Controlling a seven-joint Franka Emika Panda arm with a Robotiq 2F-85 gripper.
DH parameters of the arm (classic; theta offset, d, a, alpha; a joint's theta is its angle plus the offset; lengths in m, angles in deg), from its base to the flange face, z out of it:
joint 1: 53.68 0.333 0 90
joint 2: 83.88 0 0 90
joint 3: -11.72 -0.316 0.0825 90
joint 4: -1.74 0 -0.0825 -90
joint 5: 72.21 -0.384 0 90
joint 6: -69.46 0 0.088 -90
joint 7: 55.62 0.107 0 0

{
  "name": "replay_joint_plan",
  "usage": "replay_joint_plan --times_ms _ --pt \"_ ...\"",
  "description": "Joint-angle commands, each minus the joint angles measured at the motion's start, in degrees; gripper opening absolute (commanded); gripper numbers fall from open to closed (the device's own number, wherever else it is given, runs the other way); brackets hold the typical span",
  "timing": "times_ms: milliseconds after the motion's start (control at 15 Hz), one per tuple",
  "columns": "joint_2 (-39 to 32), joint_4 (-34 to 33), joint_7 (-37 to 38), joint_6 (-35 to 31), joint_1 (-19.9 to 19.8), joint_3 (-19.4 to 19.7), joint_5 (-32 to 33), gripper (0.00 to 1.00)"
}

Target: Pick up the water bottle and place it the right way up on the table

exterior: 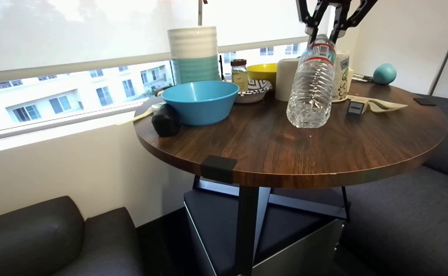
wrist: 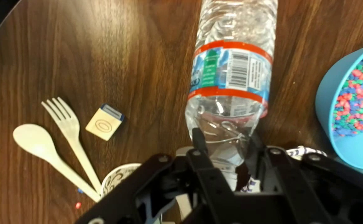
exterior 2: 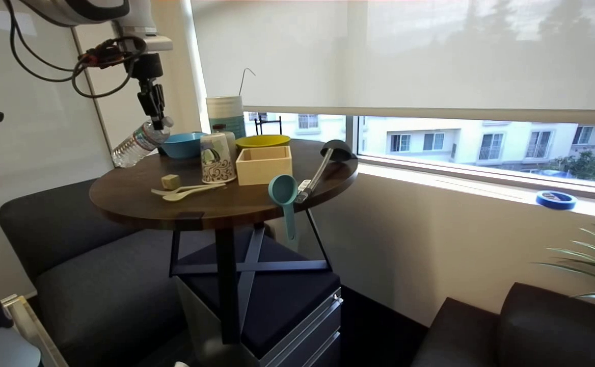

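Observation:
The clear ribbed water bottle (exterior: 311, 96) shows in both exterior views (exterior 2: 137, 145) and in the wrist view (wrist: 234, 67). My gripper (exterior: 323, 38) is shut on its neck end; the fingers also show in an exterior view (exterior 2: 159, 122) and in the wrist view (wrist: 226, 140). The bottle is strongly tilted, neck end up and base lower and out to one side. It appears held above the round brown table (exterior: 270, 149), though the gap under its base is hard to judge. The white cap shows in an exterior view, just past the fingers; the fingers partly cover the neck.
A blue bowl (exterior: 201, 105) with coloured bits stands on the table. A patterned paper cup (exterior 2: 217, 158), a wooden box (exterior 2: 264, 165) and a yellow bowl (exterior 2: 263, 141) stand close together. A small block (wrist: 104, 122), fork (wrist: 69, 124) and spoon (wrist: 38, 143) lie nearby.

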Motion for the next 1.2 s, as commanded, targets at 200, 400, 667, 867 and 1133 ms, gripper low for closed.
replay_joint_plan --times_ms 200,400,667,867,1133 --pt "7.1 3.4 4.7 -5.7 -0.6 -6.1 13.0 0.09" --pt "9.5 6.1 6.0 -9.8 -0.3 -7.9 16.7 0.09" --pt "12.5 10.8 8.8 -17.0 -1.0 -10.4 21.0 0.09" --pt "14.5 14.0 11.1 -21.2 -2.4 -12.8 26.1 0.09" --pt "17.2 17.1 13.5 -24.6 -3.7 -15.5 31.1 0.09"
